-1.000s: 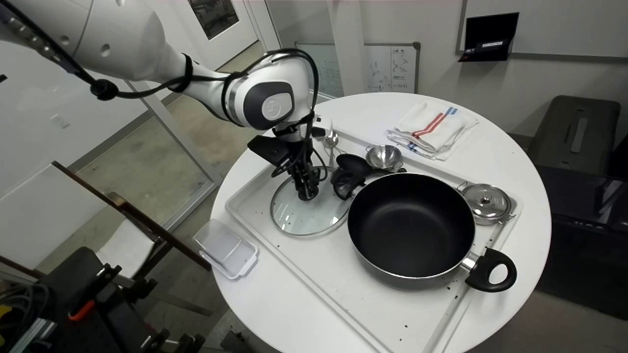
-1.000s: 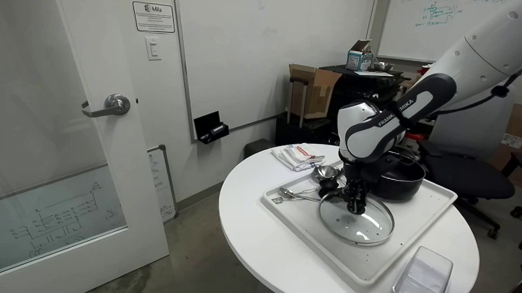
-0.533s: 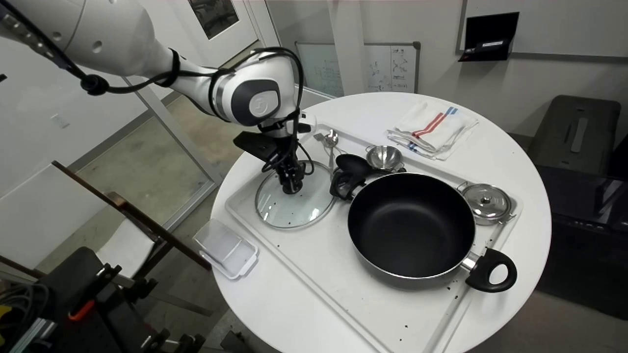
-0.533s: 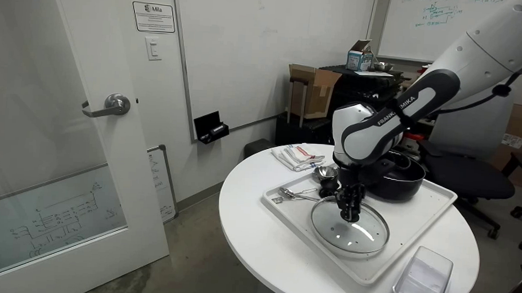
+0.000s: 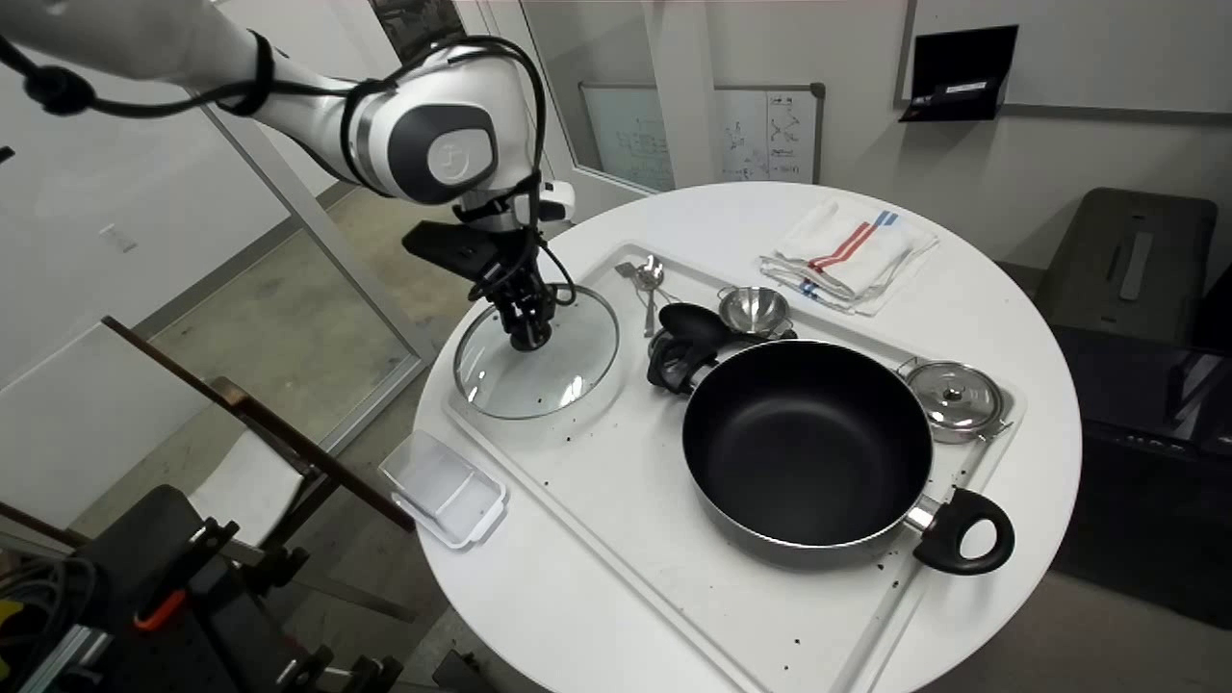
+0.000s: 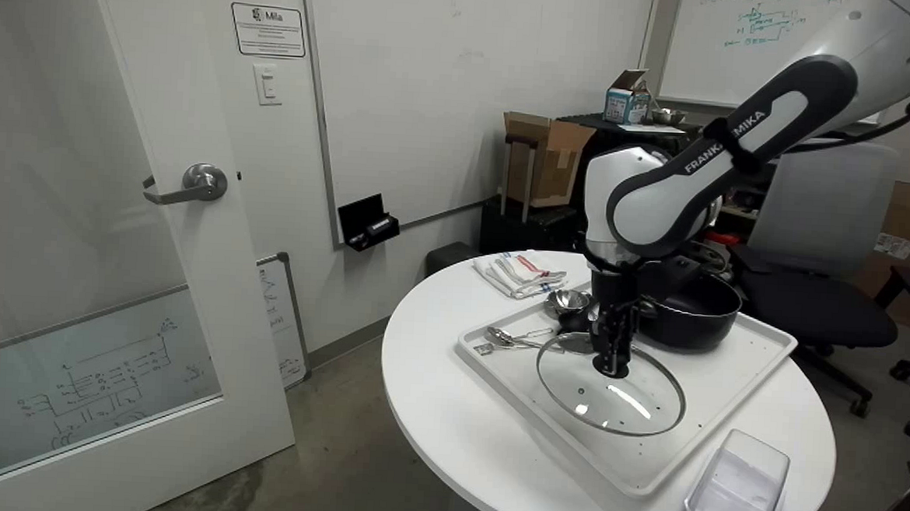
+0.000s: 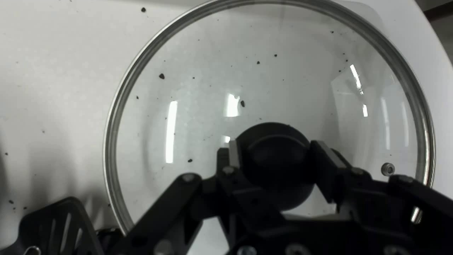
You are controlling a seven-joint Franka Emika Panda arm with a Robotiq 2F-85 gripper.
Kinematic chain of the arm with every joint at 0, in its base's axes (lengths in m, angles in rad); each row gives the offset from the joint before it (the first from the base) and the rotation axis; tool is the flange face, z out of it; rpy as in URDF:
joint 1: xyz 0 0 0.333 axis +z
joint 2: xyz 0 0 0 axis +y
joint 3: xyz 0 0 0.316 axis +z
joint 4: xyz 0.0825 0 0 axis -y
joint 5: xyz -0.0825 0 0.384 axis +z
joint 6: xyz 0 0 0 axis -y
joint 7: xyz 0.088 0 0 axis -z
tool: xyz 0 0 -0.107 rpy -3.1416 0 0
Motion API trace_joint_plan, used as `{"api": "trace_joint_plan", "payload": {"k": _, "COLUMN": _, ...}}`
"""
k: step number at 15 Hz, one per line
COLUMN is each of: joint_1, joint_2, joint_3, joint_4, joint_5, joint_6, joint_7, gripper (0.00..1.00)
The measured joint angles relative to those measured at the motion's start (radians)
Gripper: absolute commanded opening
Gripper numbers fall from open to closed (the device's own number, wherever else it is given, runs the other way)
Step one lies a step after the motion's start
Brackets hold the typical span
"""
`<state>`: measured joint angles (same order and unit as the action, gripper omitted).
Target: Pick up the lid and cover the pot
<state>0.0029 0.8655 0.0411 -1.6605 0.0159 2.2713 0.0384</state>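
Lid point(image 5: 566, 364) and pot point(image 5: 807, 443) are apart at the round white table point(image 5: 549, 602), where a pale tray point(image 5: 654, 520) bears the wide black pot, upright, its dark inside open to view. Clear glass with a metal rim, the lid is held above the tray, beside the pot, and the gripper point(image 7: 276, 154) is clamped on its black knob point(image 7: 275, 164), one finger point(image 7: 324, 170) against each side in the wrist view. Dark specks point(image 7: 161, 76) show through the glass.
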Motion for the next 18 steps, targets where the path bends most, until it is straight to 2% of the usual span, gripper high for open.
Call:
{"api": "trace_joint_plan", "payload": {"k": 4, "joint_1": -0.006, "joint_2": -0.114, "joint_3": 0.001, "joint_4": -0.076, "joint_5": 0.010, "joint_6": -0.001, "joint_7": 0.001, "gripper": 0.26}}
{"api": "trace_joint_plan", "payload": {"k": 8, "joint_1": -0.027, "joint_2": -0.194, "joint_3": -0.003, "joint_4": -0.100, "joint_5": 0.055, "joint_6": -0.016, "joint_7": 0.011, "gripper": 0.26}}
{"api": "trace_joint_plan", "payload": {"k": 18, "joint_1": -0.101, "joint_2": -0.227, "joint_3": -0.032, "joint_4": -0.076, "joint_5": 0.241, "joint_6": -0.051, "joint_7": 0.138, "gripper": 0.26}}
